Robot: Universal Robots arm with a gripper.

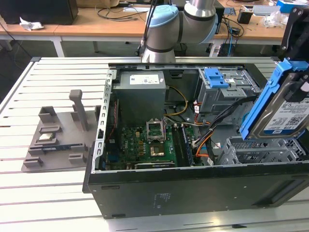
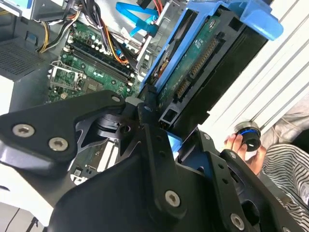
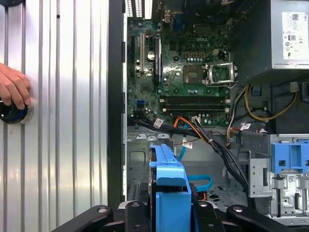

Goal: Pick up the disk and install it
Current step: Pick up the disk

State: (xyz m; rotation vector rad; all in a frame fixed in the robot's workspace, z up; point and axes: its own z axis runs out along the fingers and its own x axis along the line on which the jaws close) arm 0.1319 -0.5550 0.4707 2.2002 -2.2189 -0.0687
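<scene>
The slatted metal worktop [image 1: 53, 82] carries an open computer case [image 1: 193, 193] lying on its side. Just beside it, toward the exterior view's left, sits a grey plastic holder [image 1: 58, 150]. In the first wrist view a round black knob [image 3: 12, 113], possibly a button, rests on the slats under a person's hand [image 3: 14, 87].

Exterior view: mid-range, angled down over the open computer case [image 1: 193, 193] on the slatted table [image 1: 48, 203], arm [image 1: 164, 29] behind it. First wrist view: close, straight down into the case, disk [image 3: 166, 193] edge-on. Second wrist view: closer, oblique, along the disk's circuit-board face. All three share the motherboard [image 1: 149, 142] and disk
</scene>
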